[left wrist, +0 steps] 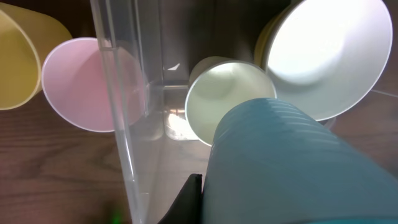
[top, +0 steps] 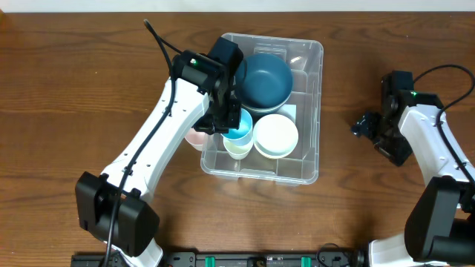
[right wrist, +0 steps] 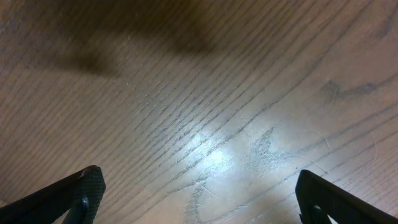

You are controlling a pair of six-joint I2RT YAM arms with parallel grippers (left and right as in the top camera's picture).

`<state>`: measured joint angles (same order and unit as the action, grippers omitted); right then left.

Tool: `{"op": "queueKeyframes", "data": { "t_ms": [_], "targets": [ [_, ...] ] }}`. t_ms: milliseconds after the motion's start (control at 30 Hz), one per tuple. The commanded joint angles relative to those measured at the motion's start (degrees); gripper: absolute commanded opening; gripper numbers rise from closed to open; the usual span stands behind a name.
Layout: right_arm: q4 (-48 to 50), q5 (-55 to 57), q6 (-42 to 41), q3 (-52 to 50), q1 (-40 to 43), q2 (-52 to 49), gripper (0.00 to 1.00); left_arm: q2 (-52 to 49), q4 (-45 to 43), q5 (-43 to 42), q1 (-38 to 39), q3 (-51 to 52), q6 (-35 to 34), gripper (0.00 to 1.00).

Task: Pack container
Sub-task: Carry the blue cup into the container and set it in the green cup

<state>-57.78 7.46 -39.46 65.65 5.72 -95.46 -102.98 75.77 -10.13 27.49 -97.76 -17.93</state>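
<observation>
The container [top: 315,111] sat mid-tabletop [top: 74,74]. The left gripper [top: 225,119], closed on a blue cup [top: 240,126], hung over it by a pale cup [top: 239,148]. Released off-centre, the blue cup could strike that rim and tip. The right gripper [top: 365,126] stood open, well apart.

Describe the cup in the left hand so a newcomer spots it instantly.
Find the clear container mid-table; the left hand reaches in over the wall on the left arm's side. The light blue cup it grips is beside a pale green cup and a white bowl, the only blue cup there.
</observation>
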Motion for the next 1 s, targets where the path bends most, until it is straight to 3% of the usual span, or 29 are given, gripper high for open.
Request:
{"op": "queueKeyframes", "data": {
  "t_ms": [0, 600, 767, 933, 967],
  "targets": [
    [0.0, 0.5, -0.8, 0.1, 0.2, -0.1, 0.99, -0.8, 0.0, 2.9, -0.2, 0.2, -0.5, 0.06],
    [0.0, 0.5, -0.8, 0.0, 0.2, -0.1, 0.99, -5.0, -0.5, 3.3, 0.0, 0.4, -0.5, 0.06],
    [0.0, 0.5, -0.8, 0.1, 0.2, -0.1, 0.99, -5.3, -0.8, 3.3, 0.0, 0.4, -0.5, 0.16],
    [0.0, 0.5, -0.8, 0.1, 0.2, -0.1, 0.99, -5.3, -0.8, 3.3, 0.0, 0.4, -0.5, 0.17],
    [0.0, 0.5, -0.8, 0.1, 0.2, -0.1, 0.99, -5.3, -0.8, 3.3, 0.0, 0.4, -0.5, 0.24]
  ]
}}
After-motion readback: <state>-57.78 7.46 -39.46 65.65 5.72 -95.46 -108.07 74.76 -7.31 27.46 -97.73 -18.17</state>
